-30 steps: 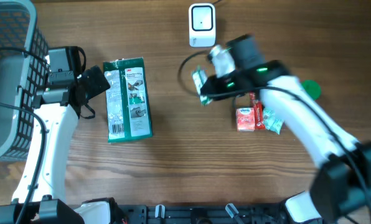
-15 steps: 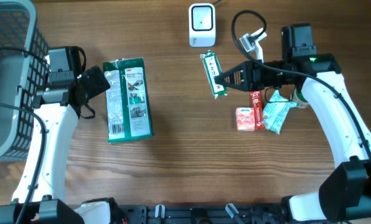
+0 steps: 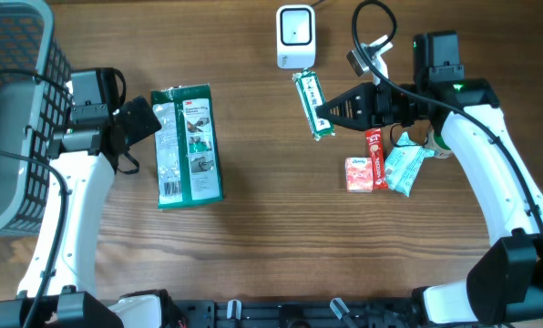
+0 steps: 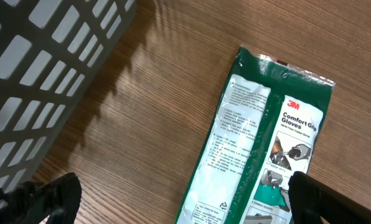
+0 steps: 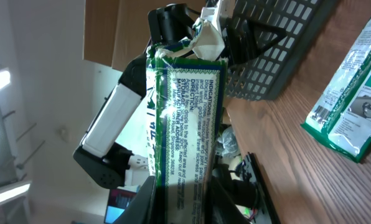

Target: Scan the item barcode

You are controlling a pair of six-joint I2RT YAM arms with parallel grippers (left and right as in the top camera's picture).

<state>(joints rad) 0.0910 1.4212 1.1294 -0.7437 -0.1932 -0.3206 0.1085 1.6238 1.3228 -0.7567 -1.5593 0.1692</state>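
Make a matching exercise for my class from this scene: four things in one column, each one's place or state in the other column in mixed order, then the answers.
Things
1. scanner
2. glove packet
3. narrow green packet
4. basket

Places or states
A. lying flat on the table, printed side up
B. grey mesh, at the left edge of the overhead view
C. white, at the far edge of the table
D. held in the right end effector, just below the scanner in the overhead view

Right pairs: 1-C, 2-A, 3-D, 4-B
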